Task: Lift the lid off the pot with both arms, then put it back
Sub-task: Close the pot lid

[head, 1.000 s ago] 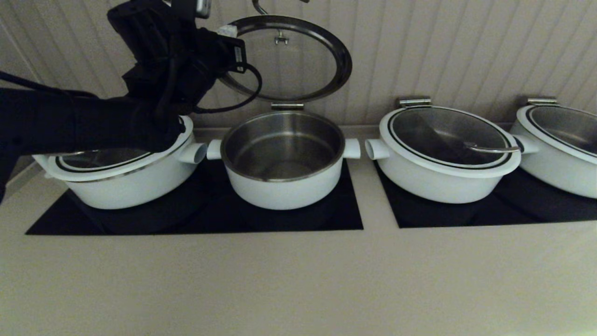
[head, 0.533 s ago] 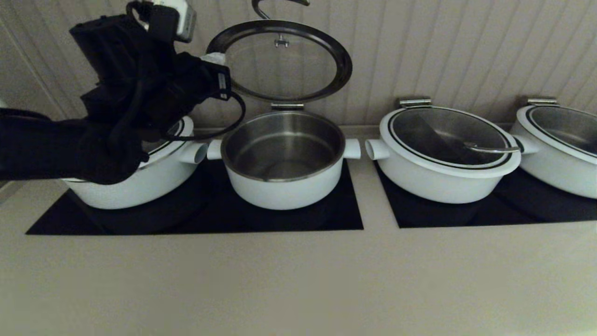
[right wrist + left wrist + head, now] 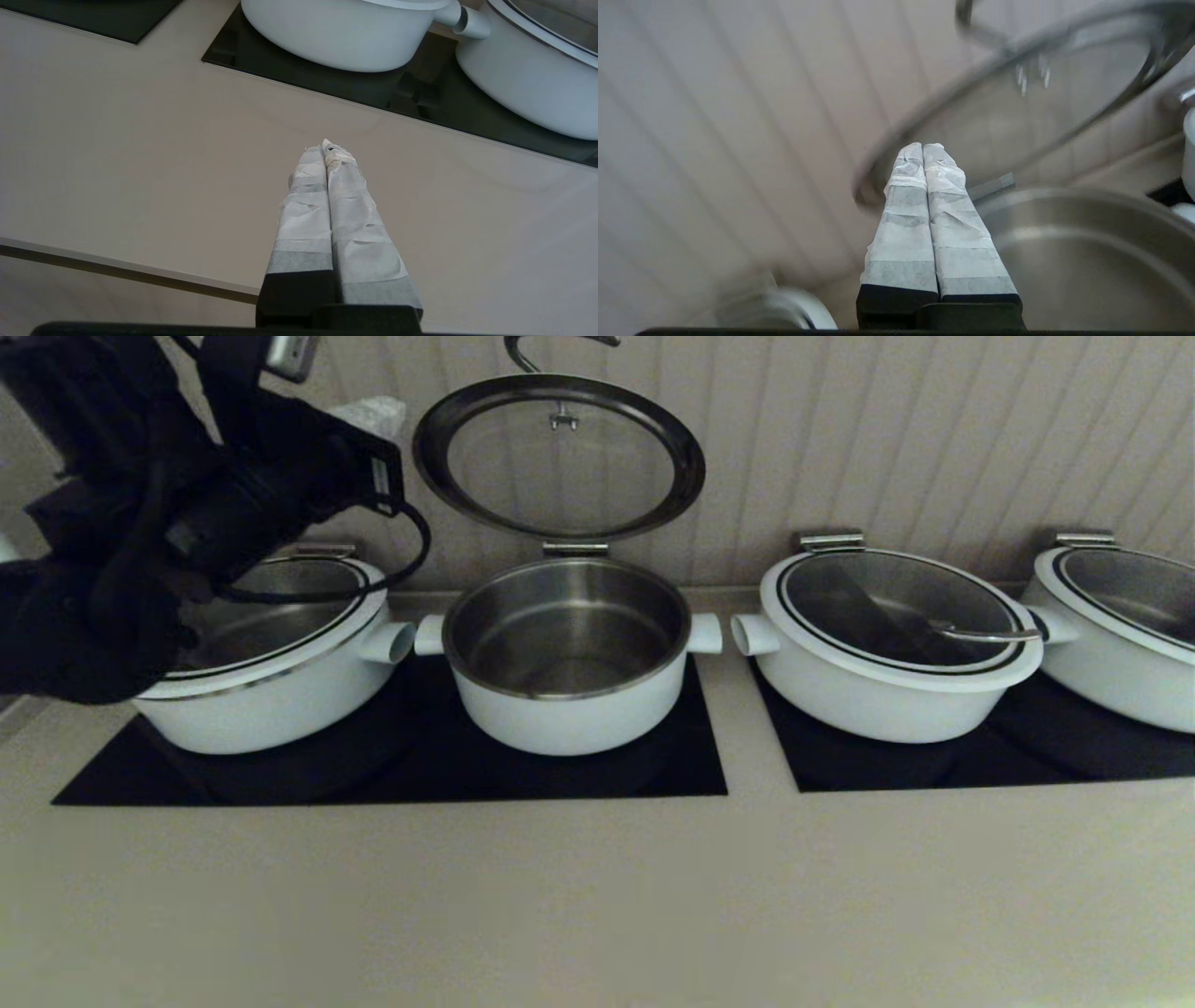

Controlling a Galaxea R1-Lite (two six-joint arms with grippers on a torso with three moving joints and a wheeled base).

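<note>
Lid (image 3: 558, 455) stood tilted open behind pot (image 3: 566, 658); your left hand (image 3: 923, 148) pinched closed, empty, near tabletop's (image 3: 597, 896) far-left corner; right hand (image 3: 326, 147) closed, empty.

Ribbed beige wall (image 3: 934, 429), beige counter (image 3: 597, 896)

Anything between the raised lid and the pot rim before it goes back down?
Nothing visible. The lid stands tilted up behind the pot, whose inside looks bare. The left gripper, shut, is off to the lid's left.

Right claw (image 3: 325, 145) closed, above beige counter (image 3: 140, 154), white pots (image 3: 345, 32) beyond
</note>
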